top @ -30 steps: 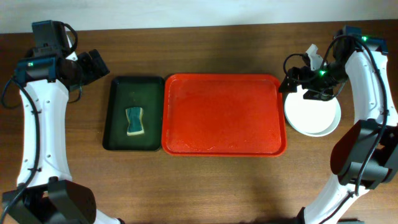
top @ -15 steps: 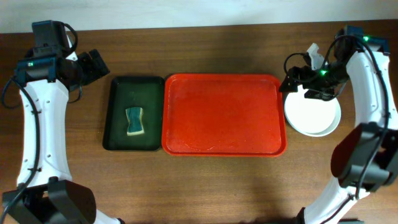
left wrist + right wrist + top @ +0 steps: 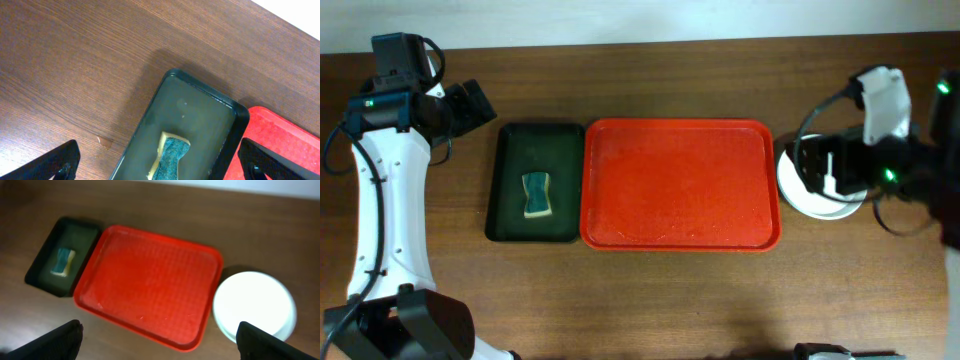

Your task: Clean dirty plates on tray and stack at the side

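Note:
The red tray point(image 3: 680, 185) point(image 3: 150, 280) lies in the middle of the table with no plate on it. The plates point(image 3: 798, 195) point(image 3: 252, 305) sit stacked on the table just right of the tray, a white one on top. My right gripper point(image 3: 817, 165) point(image 3: 160, 345) hangs open high above the stack's left part, holding nothing. Far left, my left gripper point(image 3: 475, 105) point(image 3: 165, 167) is open and empty, raised above the bare table just left of the green tray.
A dark green tray point(image 3: 534, 182) point(image 3: 200, 125) lies against the red tray's left side, with a green-and-yellow sponge point(image 3: 536, 194) point(image 3: 170, 157) in it. Bare wooden table point(image 3: 670, 300) runs along the front and back.
My right arm has lifted up and drawn back to the right from the plate stack. The left arm, trays, sponge and plates have not moved.

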### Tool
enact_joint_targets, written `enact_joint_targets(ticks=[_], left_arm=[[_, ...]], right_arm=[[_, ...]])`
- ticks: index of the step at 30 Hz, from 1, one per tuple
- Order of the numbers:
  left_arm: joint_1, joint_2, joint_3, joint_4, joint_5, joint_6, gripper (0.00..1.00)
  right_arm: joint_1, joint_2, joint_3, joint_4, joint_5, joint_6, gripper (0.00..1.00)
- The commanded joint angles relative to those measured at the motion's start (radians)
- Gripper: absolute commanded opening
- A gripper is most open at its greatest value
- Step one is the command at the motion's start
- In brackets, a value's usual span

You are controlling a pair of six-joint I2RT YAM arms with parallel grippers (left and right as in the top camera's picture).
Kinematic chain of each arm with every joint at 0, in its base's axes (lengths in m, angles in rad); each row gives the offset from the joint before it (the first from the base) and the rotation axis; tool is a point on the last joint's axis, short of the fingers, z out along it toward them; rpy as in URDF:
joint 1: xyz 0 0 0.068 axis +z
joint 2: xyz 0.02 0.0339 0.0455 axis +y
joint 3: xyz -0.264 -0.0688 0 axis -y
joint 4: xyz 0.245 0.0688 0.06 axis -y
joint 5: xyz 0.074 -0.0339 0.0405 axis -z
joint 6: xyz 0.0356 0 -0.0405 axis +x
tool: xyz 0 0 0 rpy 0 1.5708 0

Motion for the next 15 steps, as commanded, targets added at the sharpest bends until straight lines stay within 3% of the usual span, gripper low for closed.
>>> enact_joint_targets(ticks=[1,7,11,15], left_arm=[[0.000,0.005,-0.002,0.001,0.007,-0.010,0.99],[0.000,0.005,-0.002,0.001,0.007,-0.010,1.00],[0.000,0.005,-0.002,0.001,0.007,-0.010,1.00],[0.000,0.005,-0.002,0.001,0.007,-0.010,0.99]], right_arm=[[0.009,-0.099,0.004,0.026,0.046,-0.003,0.99],[0.009,-0.225,-0.060,0.143,0.046,-0.003,0.99],[0.010,-0.420,-0.296,0.319,0.043,-0.003,0.99],[0.028,-0.666,-0.649,0.579,0.031,-0.003,0.99]])
